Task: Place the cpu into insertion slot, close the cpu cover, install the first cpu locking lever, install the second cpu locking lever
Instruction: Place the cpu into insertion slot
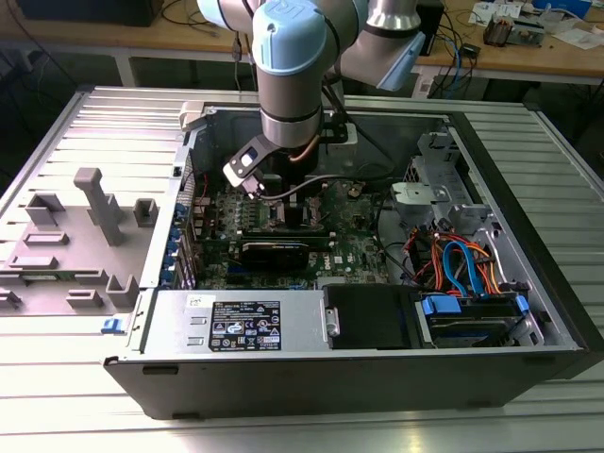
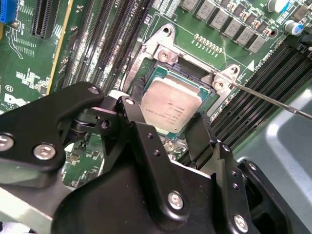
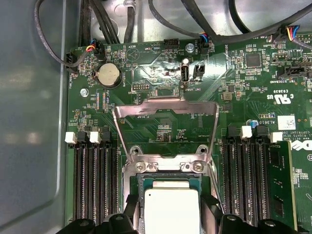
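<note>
One Universal Robots arm was down inside the open dark-grey metal computer case (image 1: 377,382), with its black gripper (image 2: 166,122) right over the socket area of the green circuit board (image 3: 161,73). The small flat square cpu with the silver-grey metal top (image 2: 170,109) sat in, or a hair above, the square dark insertion slot with the silvery metal rim (image 2: 163,56); I couldn't tell if it was fully seated. The jaws were narrowed to chip width, one black finger (image 2: 132,117) against each of two opposite edges, so it read as holding the cpu. The thin square silvery cpu cover with the big window (image 3: 165,107) stood swung open behind the slot, not closed. One thin silvery wire locking lever (image 2: 273,101) stuck out free beside the slot, unlatched. Long black memory slots (image 3: 92,180) flanked the socket on both sides, close to the fingers. Risks as I saw them: if the chip was slightly skewed or tilted at release, it could land off its keys and bend the socket contacts. Uneven finger opening could drag the chip sideways. Fingers were tight to the rim and could catch it. The open cover could drop onto the gripper if bumped.
</note>
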{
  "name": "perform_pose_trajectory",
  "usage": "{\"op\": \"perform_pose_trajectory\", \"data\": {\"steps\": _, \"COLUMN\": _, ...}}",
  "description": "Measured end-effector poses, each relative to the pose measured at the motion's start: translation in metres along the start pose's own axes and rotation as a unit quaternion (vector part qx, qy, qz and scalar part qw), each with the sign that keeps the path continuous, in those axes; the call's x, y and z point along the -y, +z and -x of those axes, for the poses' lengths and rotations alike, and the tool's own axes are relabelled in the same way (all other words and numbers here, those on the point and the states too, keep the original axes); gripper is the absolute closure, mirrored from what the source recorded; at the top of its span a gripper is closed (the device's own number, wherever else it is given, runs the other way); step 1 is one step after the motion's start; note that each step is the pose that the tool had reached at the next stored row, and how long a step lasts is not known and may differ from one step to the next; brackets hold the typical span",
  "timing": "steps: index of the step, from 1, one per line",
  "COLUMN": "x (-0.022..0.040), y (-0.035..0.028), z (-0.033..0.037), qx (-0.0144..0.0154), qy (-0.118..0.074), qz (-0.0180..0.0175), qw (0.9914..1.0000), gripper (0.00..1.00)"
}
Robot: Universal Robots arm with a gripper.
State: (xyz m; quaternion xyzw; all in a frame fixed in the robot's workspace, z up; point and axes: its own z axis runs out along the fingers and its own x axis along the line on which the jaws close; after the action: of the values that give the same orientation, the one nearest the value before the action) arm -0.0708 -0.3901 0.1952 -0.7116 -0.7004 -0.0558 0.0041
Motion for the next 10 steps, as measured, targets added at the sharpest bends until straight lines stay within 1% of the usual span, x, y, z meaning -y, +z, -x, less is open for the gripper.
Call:
{"op": "perform_pose_trajectory", "data": {"steps": 4, "x": 0.0000, "y": -0.0005, "z": 0.0001, "qx": 0.0002, "qy": 0.000, "qz": -0.0003, "qw": 1.00000, "gripper": 0.40}}
{"op": "perform_pose_trajectory", "data": {"steps": 6, "x": -0.0001, "y": -0.0023, "z": -0.0002, "qx": 0.0000, "qy": 0.000, "qz": -0.0008, "qw": 1.00000, "gripper": 0.40}}
{"op": "perform_pose_trajectory", "data": {"steps": 10, "x": -0.0003, "y": -0.0037, "z": -0.0002, "qx": 0.0014, "qy": 0.000, "qz": -0.0013, "qw": 1.00000, "gripper": 0.40}}
